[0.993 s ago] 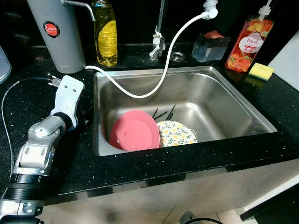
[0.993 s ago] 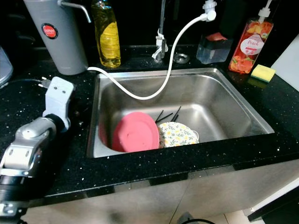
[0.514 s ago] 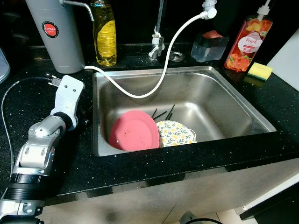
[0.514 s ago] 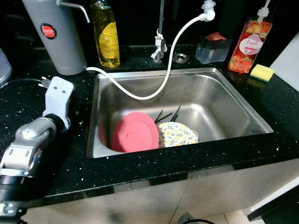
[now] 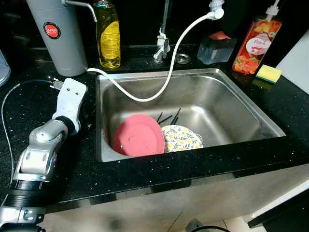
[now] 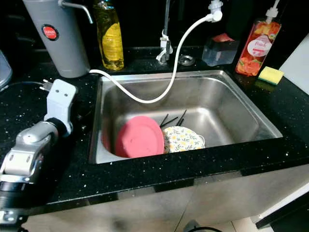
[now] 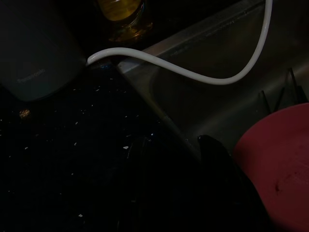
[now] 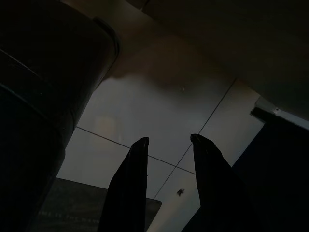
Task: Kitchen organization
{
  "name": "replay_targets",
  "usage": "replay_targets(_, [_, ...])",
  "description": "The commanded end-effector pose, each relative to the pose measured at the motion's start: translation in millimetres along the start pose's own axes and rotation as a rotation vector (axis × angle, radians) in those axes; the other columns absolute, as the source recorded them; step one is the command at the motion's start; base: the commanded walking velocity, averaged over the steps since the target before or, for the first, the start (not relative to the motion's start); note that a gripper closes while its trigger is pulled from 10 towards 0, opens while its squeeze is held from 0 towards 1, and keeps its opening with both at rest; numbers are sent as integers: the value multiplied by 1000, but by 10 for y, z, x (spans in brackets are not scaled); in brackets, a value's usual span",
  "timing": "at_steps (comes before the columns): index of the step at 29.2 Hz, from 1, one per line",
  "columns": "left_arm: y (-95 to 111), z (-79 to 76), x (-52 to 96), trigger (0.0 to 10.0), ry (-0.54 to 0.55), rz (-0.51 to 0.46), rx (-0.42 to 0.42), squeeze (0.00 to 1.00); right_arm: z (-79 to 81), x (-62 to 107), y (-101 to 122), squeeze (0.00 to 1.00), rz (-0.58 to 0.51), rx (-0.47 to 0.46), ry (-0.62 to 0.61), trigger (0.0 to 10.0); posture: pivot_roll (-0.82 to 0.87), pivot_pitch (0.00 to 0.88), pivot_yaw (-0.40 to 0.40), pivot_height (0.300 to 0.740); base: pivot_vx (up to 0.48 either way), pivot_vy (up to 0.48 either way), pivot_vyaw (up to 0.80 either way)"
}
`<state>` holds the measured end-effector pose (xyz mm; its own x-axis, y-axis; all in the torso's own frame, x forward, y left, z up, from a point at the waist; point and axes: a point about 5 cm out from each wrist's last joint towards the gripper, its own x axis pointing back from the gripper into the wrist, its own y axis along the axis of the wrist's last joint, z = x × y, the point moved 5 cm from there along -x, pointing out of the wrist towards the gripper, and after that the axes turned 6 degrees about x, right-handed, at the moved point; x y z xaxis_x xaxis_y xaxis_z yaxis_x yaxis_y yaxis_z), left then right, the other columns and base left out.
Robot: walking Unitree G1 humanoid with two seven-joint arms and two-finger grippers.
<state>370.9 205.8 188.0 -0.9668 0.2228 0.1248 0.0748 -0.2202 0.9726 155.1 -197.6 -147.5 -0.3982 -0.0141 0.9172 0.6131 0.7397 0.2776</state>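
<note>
A pink plate [image 5: 139, 135] leans at the near left of the steel sink [image 5: 231, 96], and a floral dish [image 5: 181, 137] lies beside it on the right. Thin black utensils [image 5: 169, 117] stick up behind both. My left arm [image 5: 46, 145] rests on the black counter just left of the sink. The left wrist view shows my left gripper [image 7: 174, 145] open over the counter by the sink's rim, with the pink plate [image 7: 275, 169] close beside it. My right gripper [image 8: 166, 142] hangs open above pale floor tiles, holding nothing.
A white hose [image 5: 164, 82] loops from the grey water filter [image 5: 60, 34] across the sink. Along the back stand a yellow soap bottle [image 5: 109, 34], the tap [image 5: 163, 43], a clear sponge holder [image 5: 216, 47], a peach bottle [image 5: 251, 41] and a yellow sponge [image 5: 269, 73].
</note>
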Motion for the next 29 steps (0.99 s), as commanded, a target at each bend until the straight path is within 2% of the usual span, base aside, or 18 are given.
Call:
replay_targets(1, [-33,14,-13,10000,6,15,-15,0,-2,4,-21,0,3,-9,0,10000,109,14,-29,740,0,0,0])
replay_targets(29, [-33,4,-15,10000,9,16,-8,0,-10,6,-31,0,4,1,1,10000,111,20,-36,740,0,0,0])
